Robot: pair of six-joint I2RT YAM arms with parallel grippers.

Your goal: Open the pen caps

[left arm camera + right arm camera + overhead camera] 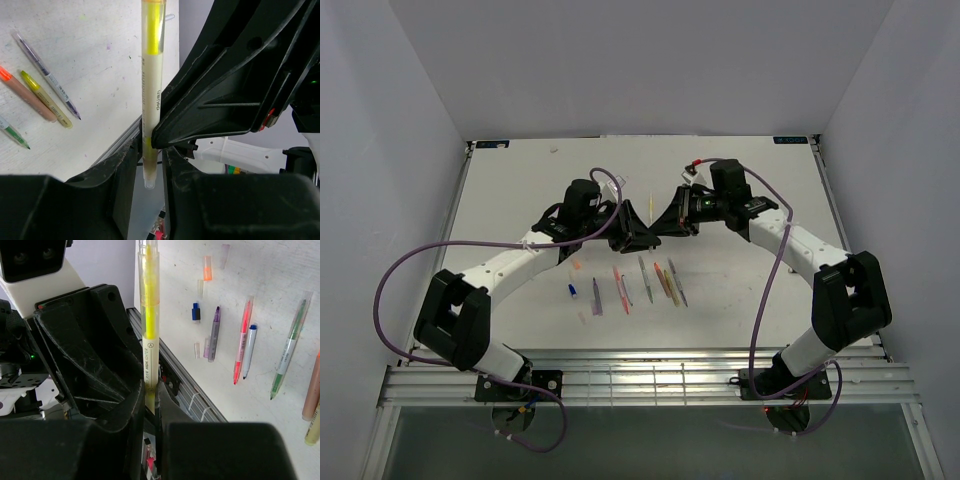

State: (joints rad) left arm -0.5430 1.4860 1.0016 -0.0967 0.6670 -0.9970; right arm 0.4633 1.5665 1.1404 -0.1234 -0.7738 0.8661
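Note:
A yellow highlighter pen is held nearly level in mid-air between the two arms. My right gripper is shut on its lower body. My left gripper brackets the pen's clear bottom end, with thin gaps on both sides of it. The pen's clear cap, yellow showing inside, is at the far end, clear of both grippers. From above, the pen sticks out where the left gripper and right gripper meet. Loose caps lie on the table: an orange cap and a blue cap.
Several uncapped pens lie in a row on the white table below the grippers, among them purple, red and green. The slatted metal rail runs along the near table edge. White walls enclose the sides.

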